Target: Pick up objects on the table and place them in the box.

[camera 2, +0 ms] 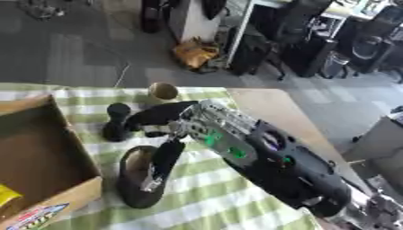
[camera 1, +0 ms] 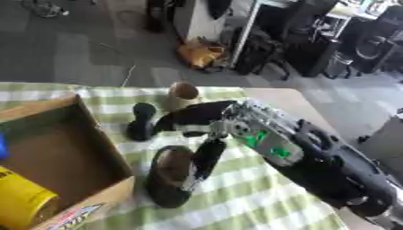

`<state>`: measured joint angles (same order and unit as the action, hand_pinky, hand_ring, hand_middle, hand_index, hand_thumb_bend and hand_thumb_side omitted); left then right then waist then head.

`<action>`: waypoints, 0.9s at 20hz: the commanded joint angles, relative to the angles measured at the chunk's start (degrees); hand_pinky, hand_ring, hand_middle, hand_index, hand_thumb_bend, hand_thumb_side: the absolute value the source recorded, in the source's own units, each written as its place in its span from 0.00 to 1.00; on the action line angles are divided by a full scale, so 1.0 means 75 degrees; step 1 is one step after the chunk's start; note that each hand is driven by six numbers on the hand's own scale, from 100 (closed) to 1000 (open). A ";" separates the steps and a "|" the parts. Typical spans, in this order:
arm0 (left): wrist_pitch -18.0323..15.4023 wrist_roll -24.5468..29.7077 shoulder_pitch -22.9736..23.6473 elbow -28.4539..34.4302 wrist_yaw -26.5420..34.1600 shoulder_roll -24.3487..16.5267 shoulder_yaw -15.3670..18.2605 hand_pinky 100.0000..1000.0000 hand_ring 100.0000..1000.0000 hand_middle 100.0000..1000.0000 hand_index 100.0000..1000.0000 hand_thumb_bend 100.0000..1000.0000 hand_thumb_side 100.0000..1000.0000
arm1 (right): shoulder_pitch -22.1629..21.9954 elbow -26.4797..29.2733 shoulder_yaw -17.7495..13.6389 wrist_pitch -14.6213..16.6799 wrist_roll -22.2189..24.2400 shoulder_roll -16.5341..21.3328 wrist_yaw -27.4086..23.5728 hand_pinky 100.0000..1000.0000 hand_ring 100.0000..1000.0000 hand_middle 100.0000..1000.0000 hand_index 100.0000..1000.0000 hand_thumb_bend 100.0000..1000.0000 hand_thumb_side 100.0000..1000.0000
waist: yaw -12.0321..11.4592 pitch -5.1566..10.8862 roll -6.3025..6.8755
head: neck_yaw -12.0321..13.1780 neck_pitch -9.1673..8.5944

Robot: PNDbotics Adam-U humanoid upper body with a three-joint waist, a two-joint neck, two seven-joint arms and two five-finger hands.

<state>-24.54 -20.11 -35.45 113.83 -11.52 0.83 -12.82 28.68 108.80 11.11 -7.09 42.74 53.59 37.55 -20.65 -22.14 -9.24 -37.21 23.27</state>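
Note:
A dark round cup [camera 1: 167, 179] with a brown inside lies on the green checked cloth, just right of the cardboard box [camera 1: 96, 134]. Behind it stands a black dumbbell-shaped thing [camera 1: 141, 121], and farther back a tan cup [camera 1: 183, 93]. My right hand [camera 1: 201, 117] comes in from the lower right and hangs over these things. Its straight fingers [camera 1: 175, 120] point left and almost reach the black thing. The thumb [camera 1: 208, 156] points down over the dark cup's opening; whether it touches is unclear. The hand holds nothing. My left hand is in no view.
The box holds a yellow can [camera 1: 21, 201] and a blue thing [camera 1: 2, 146] at its left side. The cloth [camera 1: 252, 197] ends at the right on bare tan tabletop [camera 1: 285, 101]. Beyond the far edge lie floor, an orange bag and chairs.

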 commanded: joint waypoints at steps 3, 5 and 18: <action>-0.0002 -0.0062 -0.0151 0.0102 0.0070 0.0002 0.0026 0.89 1.00 0.87 0.81 0.15 1.00 | -0.0002 -0.0276 -0.0014 0.0129 0.0009 0.0065 0.0427 1.00 1.00 0.99 1.00 0.98 0.59 | -0.0039 0.0065 0.0060 | -0.0063 -0.0173; -0.0003 -0.0079 -0.0174 0.0102 0.0086 -0.0003 0.0036 0.90 1.00 0.87 0.81 0.15 1.00 | 0.0012 -0.0404 0.0022 0.0202 0.0069 -0.0001 0.0564 1.00 1.00 0.99 1.00 0.98 0.58 | -0.0046 0.0032 0.0067 | -0.0063 -0.0188; -0.0015 -0.0218 -0.0243 0.0102 0.0133 -0.0003 0.0092 0.91 1.00 0.86 0.81 0.16 1.00 | 0.0095 -0.0828 0.0163 0.0375 0.0241 -0.0212 0.0298 0.99 1.00 1.00 1.00 1.00 0.53 | -0.0101 -0.0081 0.0096 | -0.0107 -0.0258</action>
<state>-24.57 -21.43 -36.27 113.83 -10.78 0.83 -12.42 28.83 102.80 12.56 -4.62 44.48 51.04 40.18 -21.39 -23.79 -8.92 -37.77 22.00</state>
